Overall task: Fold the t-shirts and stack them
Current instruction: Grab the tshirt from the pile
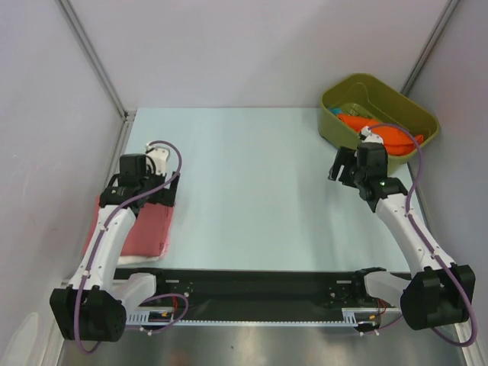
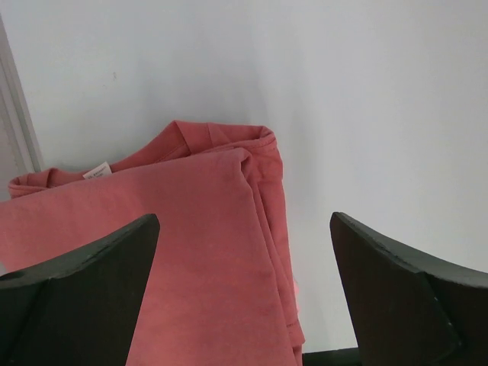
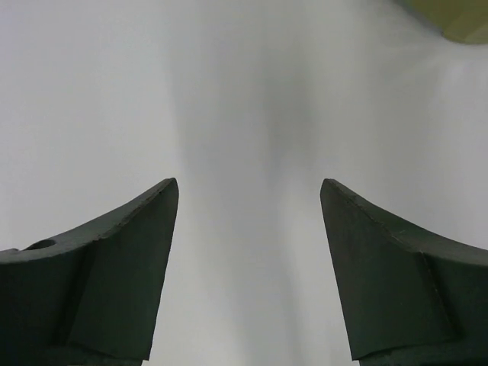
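Observation:
A folded pink t-shirt (image 1: 149, 229) (image 2: 198, 252) lies flat at the table's left side, with a paler pink edge (image 1: 94, 225) showing under it. My left gripper (image 1: 149, 187) (image 2: 245, 216) hovers over the shirt's right edge, open and empty. An orange t-shirt (image 1: 377, 131) lies bunched in the olive-green bin (image 1: 415, 114) at the back right. My right gripper (image 1: 343, 169) (image 3: 248, 183) hangs open above bare table just in front of the bin, holding nothing.
The pale table (image 1: 252, 175) runs between grey side walls. A black rail (image 1: 259, 286) crosses the near edge between the arm bases. A corner of the bin (image 3: 457, 19) shows at the top right of the right wrist view.

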`<control>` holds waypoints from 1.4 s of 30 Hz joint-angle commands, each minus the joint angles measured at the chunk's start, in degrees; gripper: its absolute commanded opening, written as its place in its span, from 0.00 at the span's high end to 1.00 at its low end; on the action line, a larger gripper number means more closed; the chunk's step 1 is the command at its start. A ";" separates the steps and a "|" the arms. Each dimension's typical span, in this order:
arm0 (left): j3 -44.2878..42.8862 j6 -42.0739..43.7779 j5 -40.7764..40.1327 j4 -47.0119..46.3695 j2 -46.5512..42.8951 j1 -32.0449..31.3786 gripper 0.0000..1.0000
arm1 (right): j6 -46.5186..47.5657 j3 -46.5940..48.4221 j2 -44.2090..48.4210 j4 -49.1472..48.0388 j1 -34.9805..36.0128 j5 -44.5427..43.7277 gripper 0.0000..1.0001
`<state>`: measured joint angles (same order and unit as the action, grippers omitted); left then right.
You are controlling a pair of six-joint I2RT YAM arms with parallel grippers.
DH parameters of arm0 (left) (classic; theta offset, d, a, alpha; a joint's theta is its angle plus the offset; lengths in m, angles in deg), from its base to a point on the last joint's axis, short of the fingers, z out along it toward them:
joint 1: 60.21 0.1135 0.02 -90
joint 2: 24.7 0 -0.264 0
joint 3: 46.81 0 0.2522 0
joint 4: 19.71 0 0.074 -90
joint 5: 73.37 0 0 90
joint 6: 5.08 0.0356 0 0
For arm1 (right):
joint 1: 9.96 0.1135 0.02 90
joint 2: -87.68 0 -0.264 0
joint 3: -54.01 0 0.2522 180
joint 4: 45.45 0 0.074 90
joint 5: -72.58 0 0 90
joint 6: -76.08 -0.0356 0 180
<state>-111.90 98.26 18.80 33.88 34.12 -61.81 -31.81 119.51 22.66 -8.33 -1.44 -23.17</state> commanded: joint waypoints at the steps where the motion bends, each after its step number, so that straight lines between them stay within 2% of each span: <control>1: -6.48 -3.32 2.39 -0.81 -0.03 0.90 0.00 | 1.45 9.14 0.60 1.68 -1.91 1.27 0.19; 2: -7.54 -3.93 3.35 -0.64 0.41 1.34 0.00 | 2.24 15.08 -0.28 3.96 -2.88 2.49 0.18; 5: -11.41 -7.45 5.82 0.33 2.42 1.34 0.00 | 3.03 25.04 -7.56 8.09 -9.20 4.51 0.18; 6: -12.47 -7.72 6.95 1.20 4.35 2.91 0.00 | 3.38 30.90 -11.85 8.46 -13.39 5.22 0.18; 8: -14.84 -4.74 7.49 2.52 6.38 3.19 0.00 | 2.95 36.03 -17.05 9.51 -16.58 7.86 0.20; 9: -15.46 -2.99 5.49 2.53 8.21 3.10 0.00 | 1.99 42.06 -22.73 10.21 -18.43 8.48 0.21; 13: -19.15 -1.14 0.39 3.23 11.39 3.10 0.00 | 2.42 54.91 -36.36 15.40 -19.41 7.34 0.26; 20: -22.32 -0.42 0.55 3.14 15.70 3.10 0.00 | 1.02 70.84 -57.23 22.43 -19.50 9.71 0.33; 21: -22.50 -0.42 0.72 3.14 16.14 3.10 0.00 | 1.01 72.34 -58.98 22.87 -19.41 9.54 0.35; 23: -22.24 -0.60 1.95 2.88 16.84 3.01 0.00 | 1.45 76.54 -62.23 23.92 -19.41 8.14 0.55; 25: -22.23 -0.69 3.00 2.97 17.11 3.10 0.00 | 1.81 79.02 -62.87 25.85 -19.41 5.86 0.76; 26: -22.32 -0.69 3.53 3.23 17.11 3.10 0.00 | 1.89 79.90 -62.61 26.13 -19.41 3.59 1.00; 31: -22.15 -0.51 3.63 3.06 16.14 3.10 0.00 | 4.26 79.38 -53.66 24.29 -19.32 -6.70 1.00; 35: -21.36 -0.69 6.43 2.09 15.35 3.01 0.00 | 8.21 81.40 -45.22 23.05 -18.97 -10.84 1.00; 39: -21.35 -1.39 9.60 0.69 14.83 3.01 0.00 | 10.50 81.68 -35.47 20.86 -17.75 -12.08 1.00; 42: -22.67 -1.65 11.18 0.68 14.74 3.01 0.00 | 13.66 76.50 -25.19 14.19 -13.80 -9.20 1.00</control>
<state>-132.08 96.95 26.28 36.51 50.91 -59.06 -22.58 196.95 -13.66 14.07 -19.12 -32.51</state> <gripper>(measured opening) 0.996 0.041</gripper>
